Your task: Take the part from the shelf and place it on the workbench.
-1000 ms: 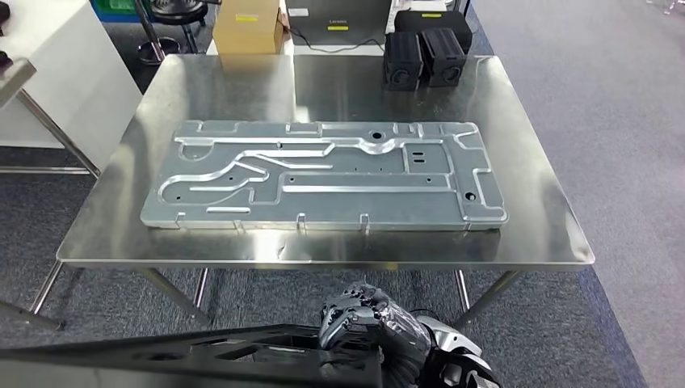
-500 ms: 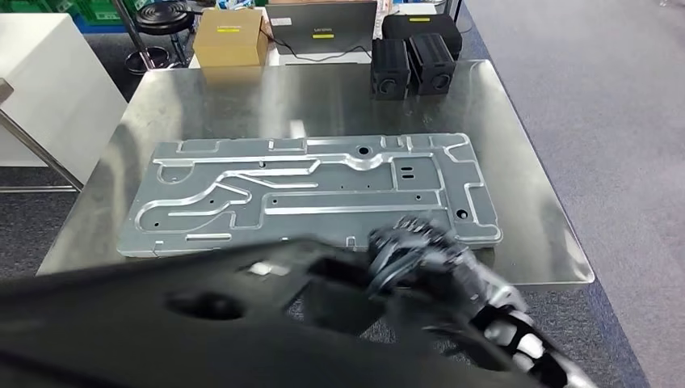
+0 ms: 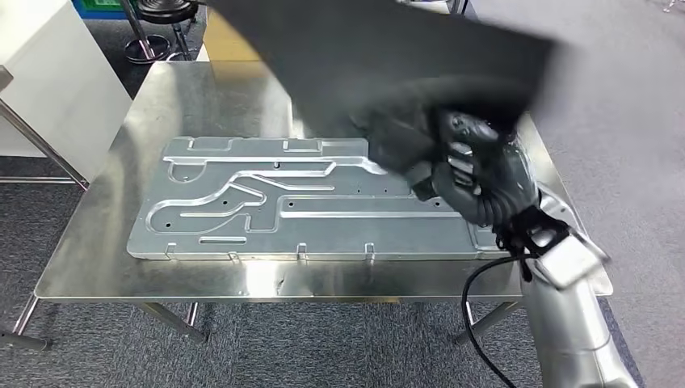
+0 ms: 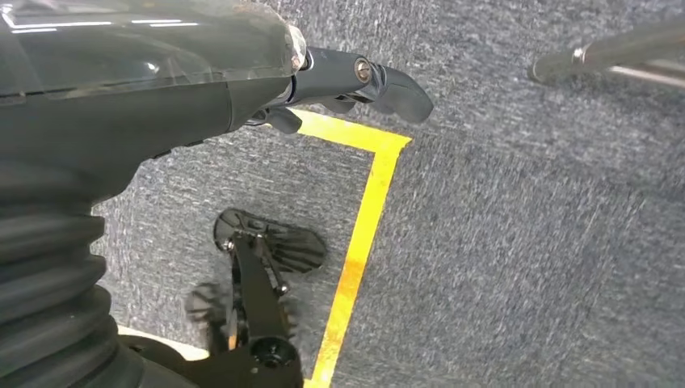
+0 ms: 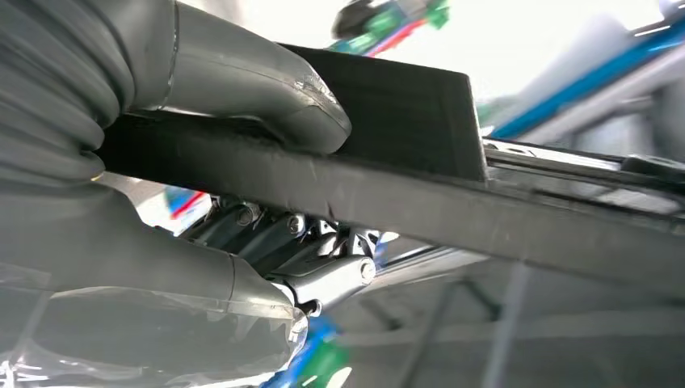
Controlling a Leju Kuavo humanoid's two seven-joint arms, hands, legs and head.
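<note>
The part (image 3: 388,48) is a large flat black panel, blurred, raised above the far right of the steel workbench (image 3: 202,89). My right hand (image 3: 476,174) grips its near edge from below, over the right end of a big stamped silver plate (image 3: 266,202) that lies on the bench. In the right wrist view the thick grey thumb (image 5: 266,89) presses on top of the black panel's edge (image 5: 404,194), with the darker fingers beneath it. My left hand (image 4: 161,81) hangs over the carpet, holding nothing, fingers extended.
A white cabinet (image 3: 40,73) stands left of the bench. A cardboard box (image 3: 222,44) sits behind the bench, partly hidden by the panel. A black cable (image 3: 476,323) loops beside my right forearm. Yellow floor tape (image 4: 363,218) and a table leg (image 4: 614,52) lie below the left hand.
My right arm has swung the black panel up from below the bench's front edge to above its far right side. The view has shifted slightly too.
</note>
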